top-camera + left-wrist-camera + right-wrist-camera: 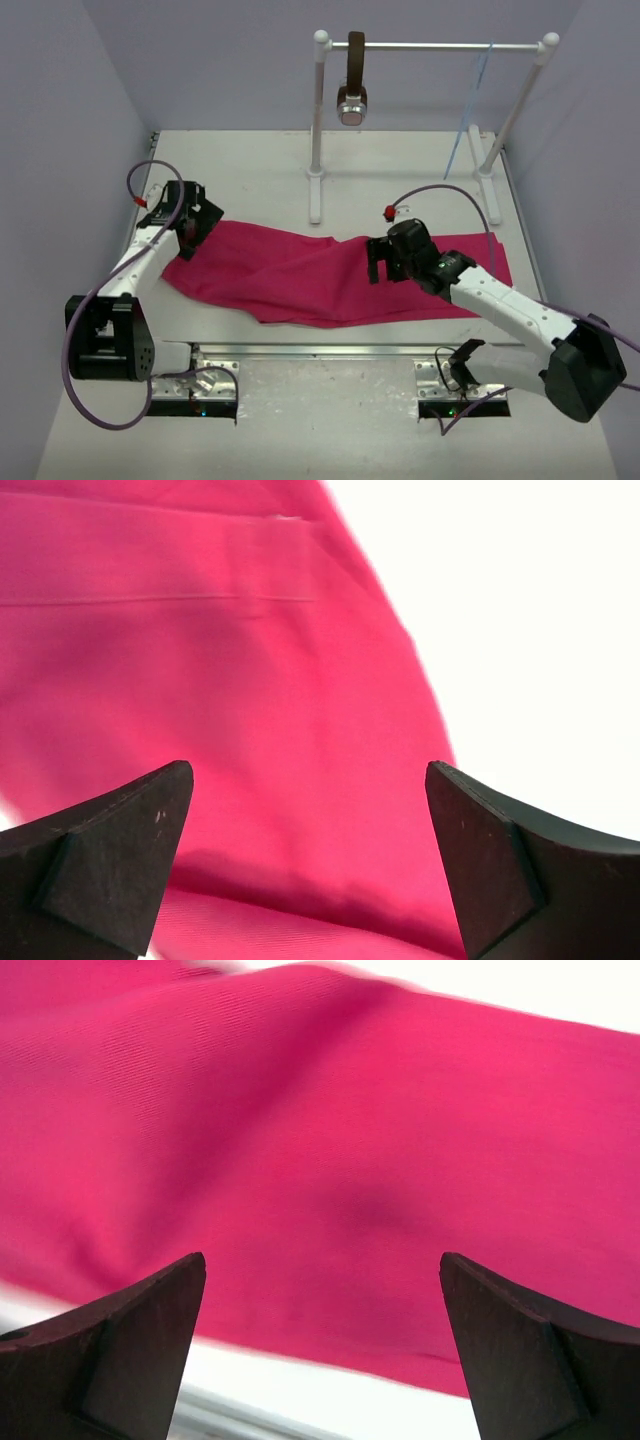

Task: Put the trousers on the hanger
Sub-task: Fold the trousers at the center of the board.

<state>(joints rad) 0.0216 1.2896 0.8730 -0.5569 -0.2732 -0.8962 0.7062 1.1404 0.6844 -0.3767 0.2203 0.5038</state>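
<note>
Here, the white counter (250, 165) carries the magenta trousers (300, 280), lying flat and stretched crosswise. Behind the trousers stands a rack (435, 46), and the pale blue hanger (469, 115) hangs from it, well apart from the cloth. The left hand (193, 232) is at the trousers' left end and the right hand (380, 262) is over their right half, and both have fingers spread wide, gripping nothing.

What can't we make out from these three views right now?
- Top view: the hanger on the rail is too thin to show its frame or hook.
- Top view: the left gripper covers the left end of the trousers; the right gripper and its arm cover part of the middle.
- Left wrist view: trousers cut off by top and left edges; table washed out.
- Right wrist view: trousers blurred, cut off both sides.
</note>
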